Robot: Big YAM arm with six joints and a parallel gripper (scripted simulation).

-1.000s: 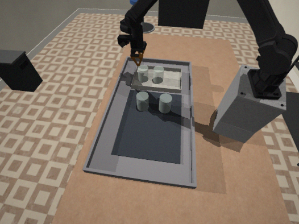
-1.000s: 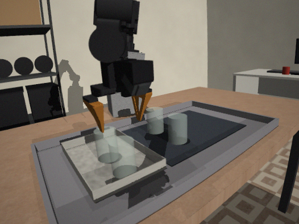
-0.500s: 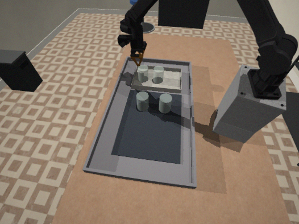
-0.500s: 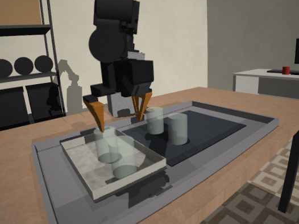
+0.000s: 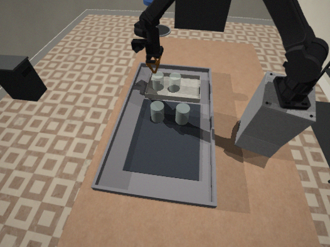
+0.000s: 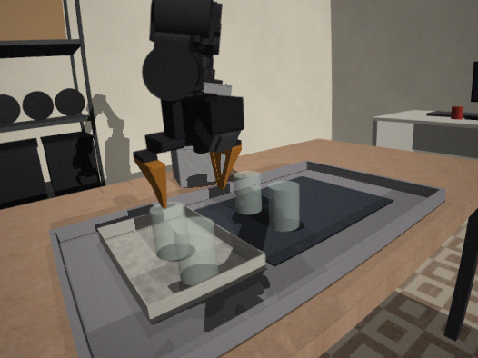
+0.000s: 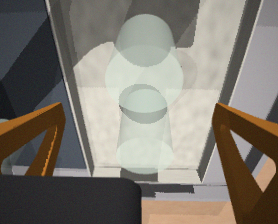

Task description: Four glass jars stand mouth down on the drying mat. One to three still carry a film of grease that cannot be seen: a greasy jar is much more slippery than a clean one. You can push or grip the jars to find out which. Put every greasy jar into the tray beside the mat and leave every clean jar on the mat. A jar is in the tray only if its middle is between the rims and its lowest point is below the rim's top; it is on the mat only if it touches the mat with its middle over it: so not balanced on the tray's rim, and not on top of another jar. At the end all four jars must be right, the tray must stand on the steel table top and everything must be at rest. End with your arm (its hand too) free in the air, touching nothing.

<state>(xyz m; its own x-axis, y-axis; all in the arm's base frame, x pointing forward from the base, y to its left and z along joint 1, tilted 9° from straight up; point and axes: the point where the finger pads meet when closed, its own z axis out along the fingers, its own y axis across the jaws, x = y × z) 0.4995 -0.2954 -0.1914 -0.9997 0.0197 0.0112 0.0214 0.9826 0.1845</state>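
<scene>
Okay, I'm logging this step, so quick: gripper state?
Black gripper with orange fingers: open, holding nothing, above the pale rectangular tray.

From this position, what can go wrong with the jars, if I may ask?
The open gripper hangs low over the two jars in the tray; a fingertip might knock one while moving away. Those jars stand close together, so one could topple the other. Grease is invisible, so the sorting may be wrong.
</scene>
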